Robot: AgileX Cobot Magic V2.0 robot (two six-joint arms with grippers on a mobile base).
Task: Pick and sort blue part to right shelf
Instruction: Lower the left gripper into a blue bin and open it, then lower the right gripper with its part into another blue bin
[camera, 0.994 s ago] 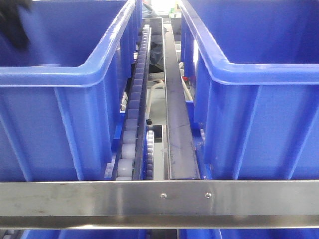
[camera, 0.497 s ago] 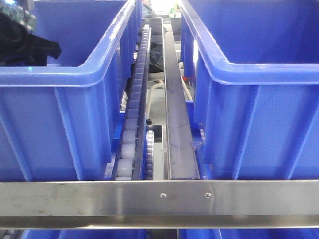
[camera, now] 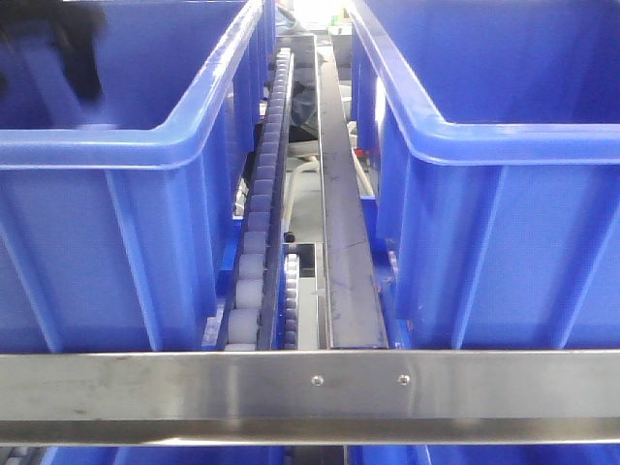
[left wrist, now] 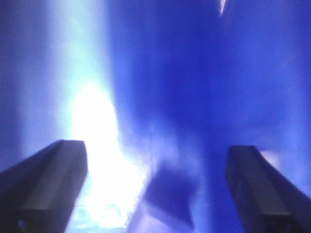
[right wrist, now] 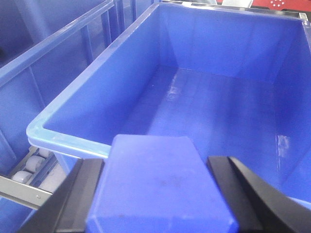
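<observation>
My right gripper (right wrist: 155, 162) is shut on a blue rectangular part (right wrist: 160, 189) and holds it above the near rim of an open blue bin (right wrist: 63, 138). That bin stands on the right shelf, whose brushed-metal front rail (camera: 310, 383) and white roller tracks (camera: 254, 262) show in the front view. My left gripper (left wrist: 155, 148) is open inside the left blue bin (camera: 116, 145). A blurred darker blue shape (left wrist: 167, 194) lies below and between its jaws, touching neither. The left arm shows as a dark blur (camera: 58, 48) at the front view's top left.
Two large blue bins stand side by side, the right one (camera: 484, 145) close to the left. A steel divider bar (camera: 339, 232) runs between them beside the rollers. Another bin wall (right wrist: 43, 73) stands left of the bin under my right gripper.
In the front view the dark left arm inside the left bin has shifted and is now blurred. The bins and rail have not moved.
</observation>
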